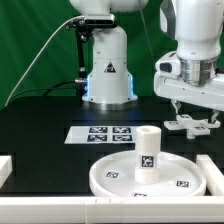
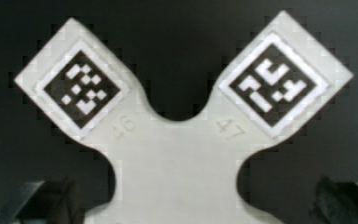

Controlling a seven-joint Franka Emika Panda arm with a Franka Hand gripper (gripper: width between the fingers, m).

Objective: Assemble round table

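Observation:
The large round rimmed disc (image 1: 178,181) lies near the table's front, and the short cylindrical post (image 1: 147,150) stands upright on its middle. Toward the exterior view's right, the cross-shaped piece (image 1: 192,124) stands on its short peg on the black table. My gripper (image 1: 191,110) hangs just above it, open. In the wrist view, two tagged arms of the cross-shaped piece (image 2: 179,150) spread away from its hub. The gripper (image 2: 190,206) straddles the hub, with dark fingers (image 2: 41,200) on either side and a gap of table between each finger and the plastic. Nothing is held.
The marker board (image 1: 100,133) lies flat behind the disc. White edge rails run along the front (image 1: 90,212), the exterior view's left (image 1: 5,166) and right (image 1: 212,166). The robot's base (image 1: 108,70) stands at the back, with a cable trailing left.

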